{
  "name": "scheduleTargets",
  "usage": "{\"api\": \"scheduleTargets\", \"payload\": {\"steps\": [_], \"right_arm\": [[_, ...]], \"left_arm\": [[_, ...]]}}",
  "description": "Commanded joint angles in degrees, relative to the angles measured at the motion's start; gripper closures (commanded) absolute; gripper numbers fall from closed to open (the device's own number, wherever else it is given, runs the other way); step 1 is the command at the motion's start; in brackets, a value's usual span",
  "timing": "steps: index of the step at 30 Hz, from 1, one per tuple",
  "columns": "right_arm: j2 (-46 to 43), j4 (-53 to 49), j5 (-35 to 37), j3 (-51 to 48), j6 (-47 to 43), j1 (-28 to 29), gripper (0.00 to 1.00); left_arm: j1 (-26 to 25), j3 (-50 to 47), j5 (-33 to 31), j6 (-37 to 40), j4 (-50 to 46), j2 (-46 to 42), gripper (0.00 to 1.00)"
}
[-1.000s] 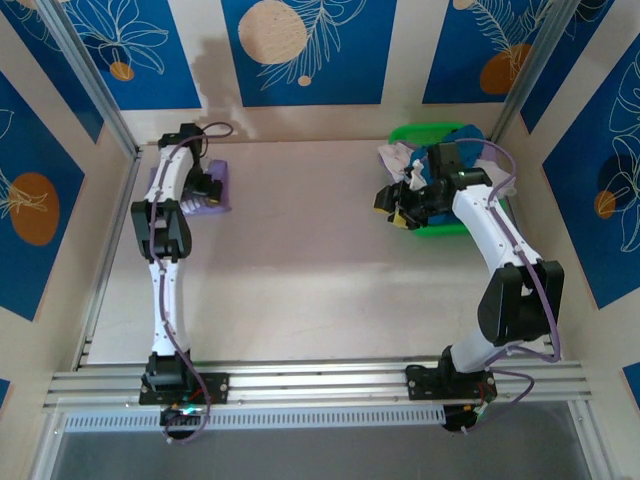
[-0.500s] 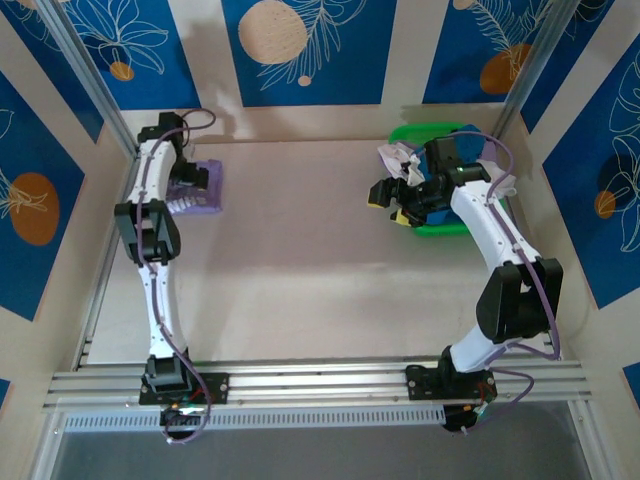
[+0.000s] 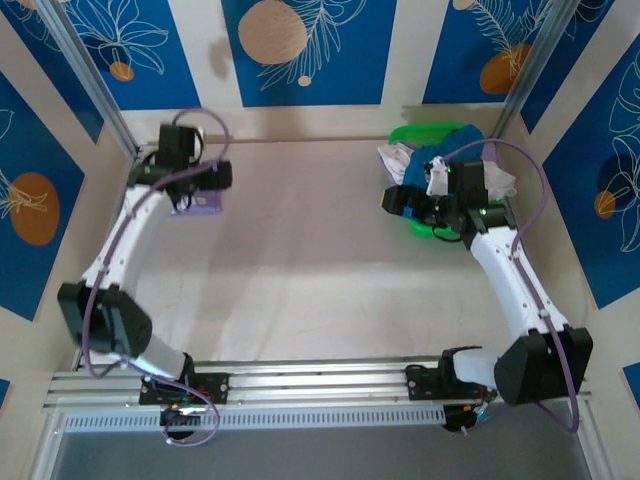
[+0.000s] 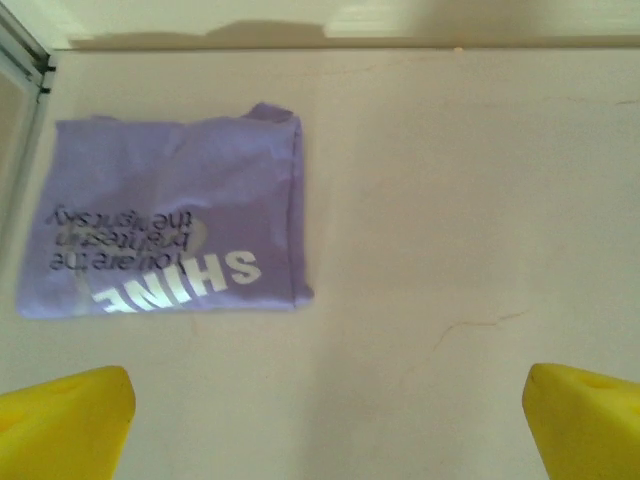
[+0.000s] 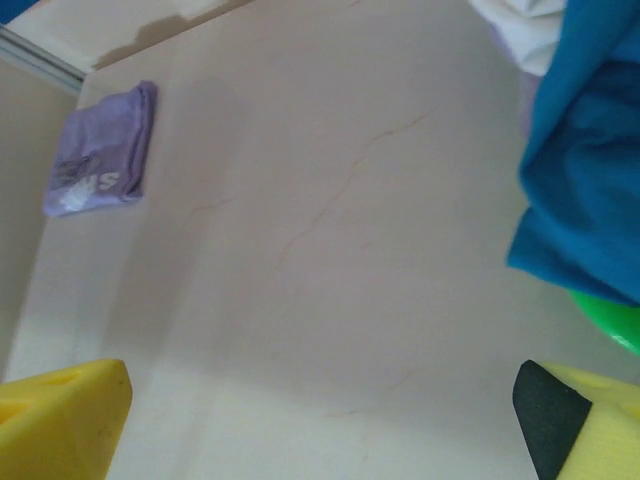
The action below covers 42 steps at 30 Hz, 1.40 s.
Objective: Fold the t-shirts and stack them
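Lavender t-shirt point(image 4: 165, 215): laid folded flat on bench point(image 4: 460, 200), far-left corner.
Teal t-shirt point(image 5: 590, 170): heaped with white ones point(image 5: 520, 25) in green basket point(image 5: 612, 322), far right.
Left hand point(image 4: 322, 420): spread open, empty.
Right hand point(image 5: 330, 420): spread open, empty.

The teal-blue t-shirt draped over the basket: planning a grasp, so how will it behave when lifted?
Probably floppy: the teal-blue t-shirt hangs in loose folds over the green basket rim. Likely light, yet it may drag the white shirt bunched against it.

Walled in cream with blue panels point(image 3: 310, 50) bearing white leaf outlines and orange discs; floored by a pale, hairline-cracked table point(image 3: 300, 270); edged with aluminium rails point(image 3: 320, 378).
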Motion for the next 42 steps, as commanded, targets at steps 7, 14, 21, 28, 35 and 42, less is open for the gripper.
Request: {"api": "scheduleTargets", "payload": {"steps": [7,14,21,28,35,42], "right_arm": [[-4.92,29.66,14.38,-20.41,-11.97,0.75,0.01],[3.13,43.64,19.97,-26.38,-13.09,-0.06,0.01],[10.24,54.86,18.12,-28.97,-18.86,-2.21,0.01],[10.72,65.79,11.67,-36.02,-16.64,-6.26,0.01],[11.33,80.26,13.43,-43.98,-15.14,-6.81,0.01],[15.12,80.94,9.79,-42.62,-16.11,-7.25,0.01]], "left_arm": [[-0.59,-47.99,-5.99,6.53,45.48,-27.57,0.01],[-0.61,-58.9,-7.2,12.34,62.57,-24.3,0.01],[-0.63,-64.94,-8.94,9.15,80.96,-13.59,0.01],[-0.54,-66.16,-11.23,11.8,92.09,-6.81,0.01],[-0.42,-67.91,-11.08,12.62,102.21,-0.45,0.01],[-0.41,-68.01,-7.72,14.57,111.32,7.8,0.01]]}}
